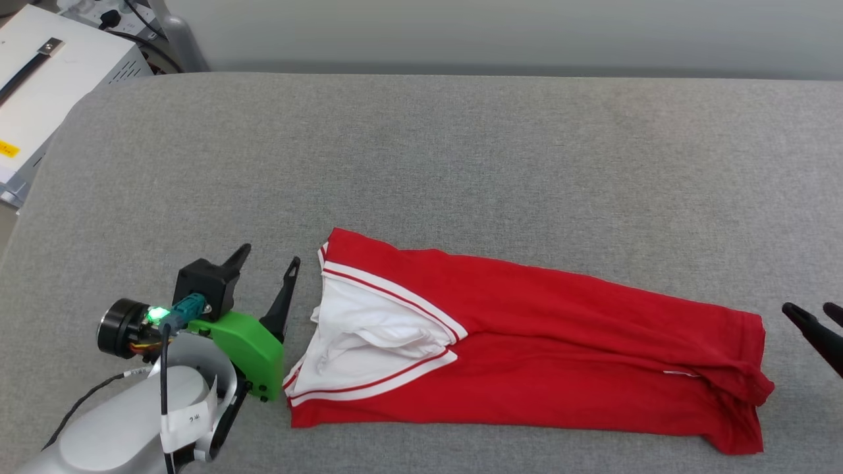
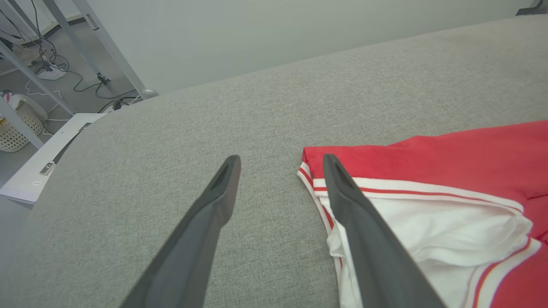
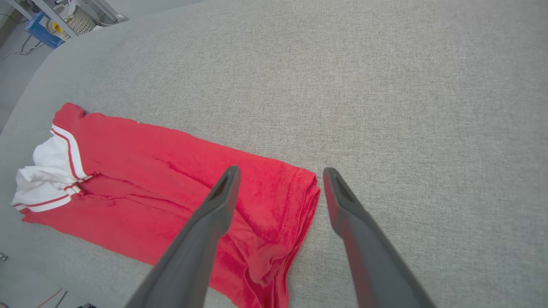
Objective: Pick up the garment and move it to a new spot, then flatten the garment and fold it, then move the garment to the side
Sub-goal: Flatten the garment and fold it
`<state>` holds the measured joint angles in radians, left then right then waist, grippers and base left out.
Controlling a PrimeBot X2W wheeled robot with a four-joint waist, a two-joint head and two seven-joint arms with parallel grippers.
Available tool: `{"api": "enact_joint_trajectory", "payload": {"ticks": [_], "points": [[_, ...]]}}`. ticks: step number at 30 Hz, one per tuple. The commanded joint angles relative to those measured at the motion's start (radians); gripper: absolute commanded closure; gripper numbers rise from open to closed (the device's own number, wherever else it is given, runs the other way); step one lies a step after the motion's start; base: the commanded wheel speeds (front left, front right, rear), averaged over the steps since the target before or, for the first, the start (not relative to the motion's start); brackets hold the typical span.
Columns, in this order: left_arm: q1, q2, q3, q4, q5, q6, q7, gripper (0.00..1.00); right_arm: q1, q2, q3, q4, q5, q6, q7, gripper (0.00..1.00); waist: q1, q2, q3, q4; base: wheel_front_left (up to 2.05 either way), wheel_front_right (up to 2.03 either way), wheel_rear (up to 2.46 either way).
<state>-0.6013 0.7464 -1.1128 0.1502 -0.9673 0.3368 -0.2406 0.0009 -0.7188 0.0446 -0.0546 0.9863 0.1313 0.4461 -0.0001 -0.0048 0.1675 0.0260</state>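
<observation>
One folded garment [image 1: 560, 342], two grippers, left gripper [image 1: 271, 255], right gripper [image 3: 280, 171], fingers wide apart, empty.

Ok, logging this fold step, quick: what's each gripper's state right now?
Left gripper: open, holding nothing, beside the shirt.
Right gripper: open, holding nothing.

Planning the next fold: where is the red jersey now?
Head view: the red jersey lies folded lengthwise on the grey fabric surface, lower centre-right, between the left gripper at its sleeve end and the right gripper at its hem.
</observation>
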Motion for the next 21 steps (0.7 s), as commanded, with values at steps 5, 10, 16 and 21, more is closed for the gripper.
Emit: {"api": "enact_joint_trajectory", "payload": {"ticks": [5,10,16,21], "points": [[0.047,-0.041,0.111,-0.026,0.097,0.083,-0.020,0.00,0.040,0.008,-0.075,0.070,0.070,-0.001,0.106,0.00,0.0001,0.0048,0.022,0.023,0.00,0.00,0.00],[0.119,-0.097,0.242,-0.054,0.218,0.109,-0.021,0.00,0.040,0.043,-0.076,0.134,0.083,-0.001,0.171,0.00,0.0001,0.0048,0.040,0.044,0.00,0.00,0.00],[0.209,-0.176,0.378,-0.067,0.346,0.091,-0.021,0.00,0.009,0.101,-0.032,0.198,0.086,-0.001,0.203,0.00,0.0001,0.0048,0.063,0.070,0.00,0.00,0.00],[0.263,-0.246,0.474,-0.068,0.440,0.057,-0.021,0.00,-0.010,0.144,0.025,0.216,0.104,-0.001,0.208,0.00,0.0001,0.0048,0.072,0.087,0.00,0.00,0.00]]}}
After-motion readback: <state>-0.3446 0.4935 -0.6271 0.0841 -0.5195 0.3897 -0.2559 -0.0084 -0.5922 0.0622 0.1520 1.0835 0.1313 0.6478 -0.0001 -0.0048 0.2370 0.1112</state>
